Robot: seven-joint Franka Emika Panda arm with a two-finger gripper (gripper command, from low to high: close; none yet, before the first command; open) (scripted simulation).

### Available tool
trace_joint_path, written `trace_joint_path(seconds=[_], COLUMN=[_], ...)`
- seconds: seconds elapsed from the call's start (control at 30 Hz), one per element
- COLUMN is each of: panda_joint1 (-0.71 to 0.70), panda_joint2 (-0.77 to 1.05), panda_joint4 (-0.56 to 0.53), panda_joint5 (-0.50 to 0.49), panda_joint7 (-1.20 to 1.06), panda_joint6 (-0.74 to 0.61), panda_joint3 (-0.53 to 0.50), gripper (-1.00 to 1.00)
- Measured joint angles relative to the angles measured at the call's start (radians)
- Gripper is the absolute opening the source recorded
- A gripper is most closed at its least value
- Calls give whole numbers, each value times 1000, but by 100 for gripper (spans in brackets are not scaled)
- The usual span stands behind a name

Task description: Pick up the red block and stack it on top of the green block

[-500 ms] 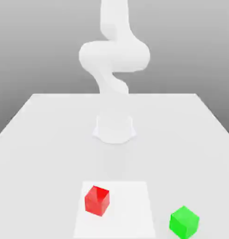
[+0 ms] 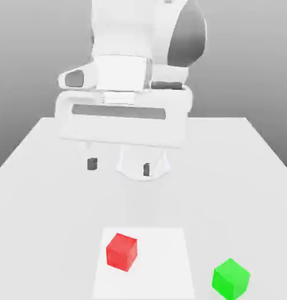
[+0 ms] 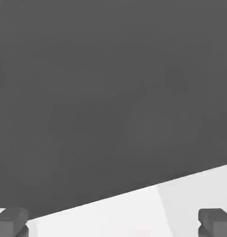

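Observation:
The red block point(image 2: 122, 252) is a small matte cube resting on a pale square patch near the table's front. The green block point(image 2: 231, 277) is a cube of like size, standing apart from it toward the exterior view's right. My gripper point(image 2: 119, 166) hangs high above the table, behind the red block, open, its two dark fingertips point(image 2: 92, 163) spread wide with nothing between them. In the hand view the two fingertips point(image 3: 11, 220) sit far apart over the table's edge.
The white table point(image 2: 46, 193) stretches out around the blocks. The arm's round base point(image 2: 160, 167) stands at mid table behind the hand. A lighter square patch point(image 2: 169, 258) marks the surface under the red block.
The hand has swung down and forward into the exterior view, where before just the arm's upper links stood over the base. Neither block has moved.

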Motion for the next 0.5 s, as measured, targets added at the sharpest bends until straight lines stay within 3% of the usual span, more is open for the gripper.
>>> trace_joint_path(seconds=[0.17,0.37,0.4,0.5], panda_joint1=[-16,-14,-13,-13], panda_joint2=[181,398,428,428], panda_joint4=[-85,-76,-72,-72], panda_joint5=[14,13,12,11], panda_joint7=[52,66,67,68], panda_joint6=[97,271,296,296], panda_joint3=[-10,-14,-16,-15], gripper=[0,0,-100,-100])
